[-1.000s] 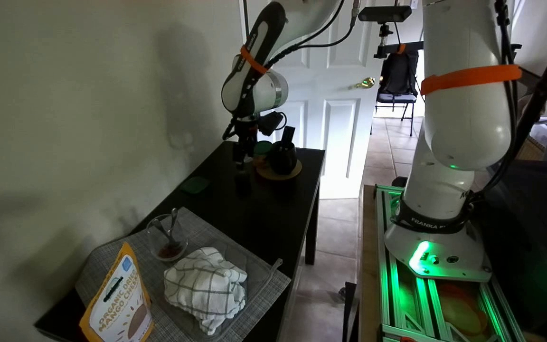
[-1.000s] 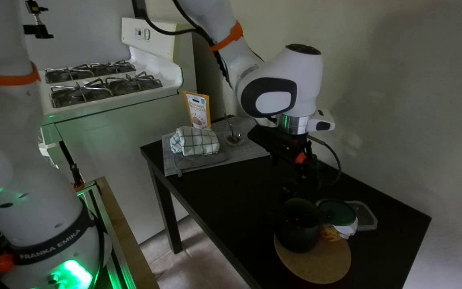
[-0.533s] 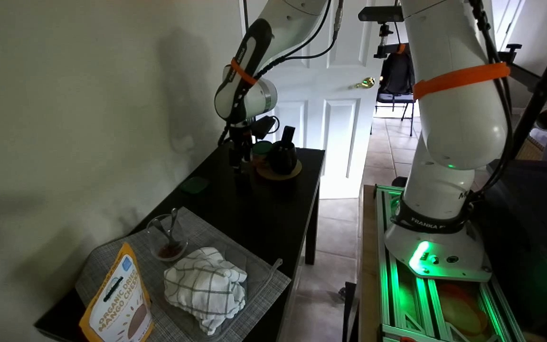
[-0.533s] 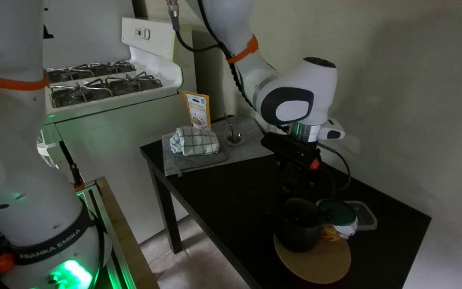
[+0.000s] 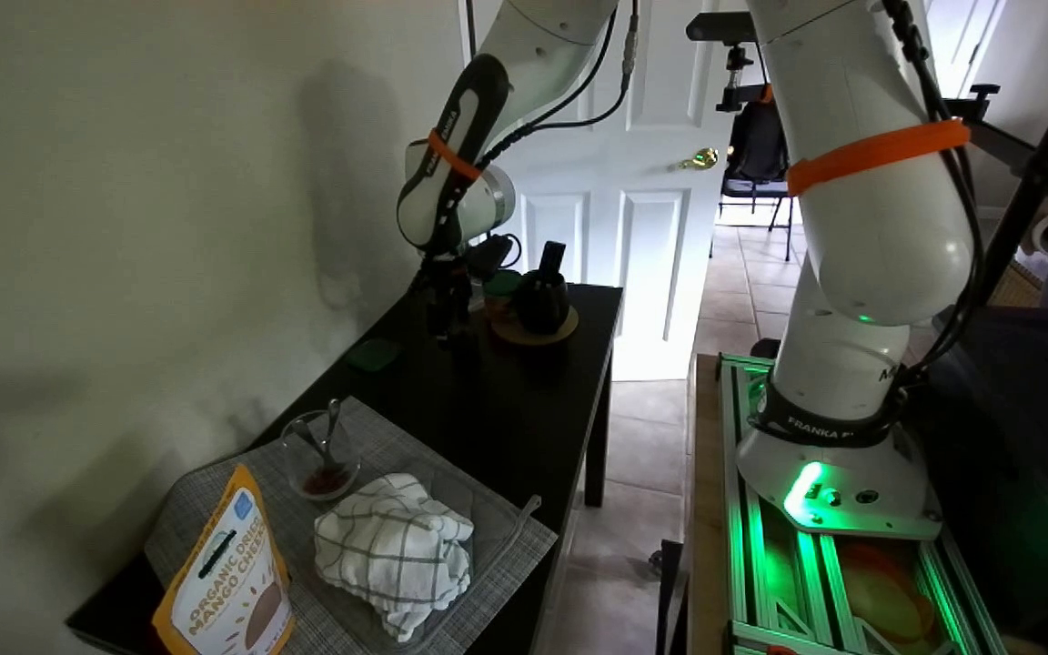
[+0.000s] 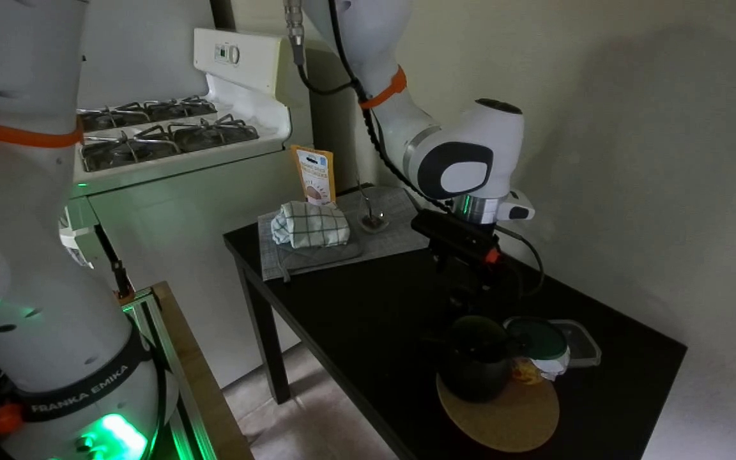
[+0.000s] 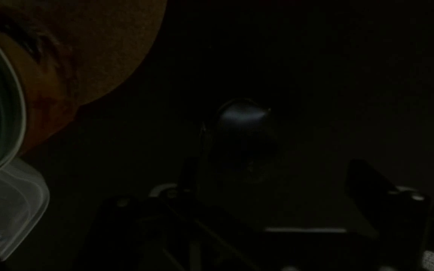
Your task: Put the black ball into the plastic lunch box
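Ball (image 7: 245, 140), very dim, not in the likely box (image 7: 11, 206) yet: ungrasped, about 11 o'clock from the spread end effector (image 7: 274, 165) in wrist view. Box 8–9 o'clock from ball. Approach seems nearly done; grasp, carry, release remain.

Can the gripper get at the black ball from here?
Probably yes: in the wrist view the gripper stands open and nothing shows between it and the black ball, which looks off-centre to the gap. Too dark to judge height.
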Controlling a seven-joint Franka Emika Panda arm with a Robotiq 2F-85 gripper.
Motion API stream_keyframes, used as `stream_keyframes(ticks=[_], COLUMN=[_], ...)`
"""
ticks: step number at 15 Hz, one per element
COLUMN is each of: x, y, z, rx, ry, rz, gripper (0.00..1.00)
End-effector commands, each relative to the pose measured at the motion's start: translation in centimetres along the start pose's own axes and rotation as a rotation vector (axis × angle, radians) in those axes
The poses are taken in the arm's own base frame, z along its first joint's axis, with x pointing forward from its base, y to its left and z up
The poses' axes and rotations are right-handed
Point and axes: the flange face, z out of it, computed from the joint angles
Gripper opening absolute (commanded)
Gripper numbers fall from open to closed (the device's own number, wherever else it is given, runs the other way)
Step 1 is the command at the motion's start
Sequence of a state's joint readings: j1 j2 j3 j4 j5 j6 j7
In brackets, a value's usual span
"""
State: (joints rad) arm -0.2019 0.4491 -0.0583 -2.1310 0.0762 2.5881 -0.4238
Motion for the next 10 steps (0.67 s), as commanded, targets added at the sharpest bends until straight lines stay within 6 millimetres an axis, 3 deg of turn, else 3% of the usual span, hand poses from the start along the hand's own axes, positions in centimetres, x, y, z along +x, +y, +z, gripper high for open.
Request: stream_keyframes(ticks=[1,5,6,7,10], x=[0.1,-0.1,-0.1,-0.1,0.0], y=[-0.1,0.1,0.1,0.1,0.2], z=[1.2,2.2,2.4,2.5,2.7], rx=[-0.016,-0.022,-0.023,-0.023,-0.027], ry=[-0.055,-0.079,-0.081,-0.083,-0.083], rz=[0.009,0.020,0.023,0.024,0.026], gripper=[1.00,1.00,0.91,0.74,0.50])
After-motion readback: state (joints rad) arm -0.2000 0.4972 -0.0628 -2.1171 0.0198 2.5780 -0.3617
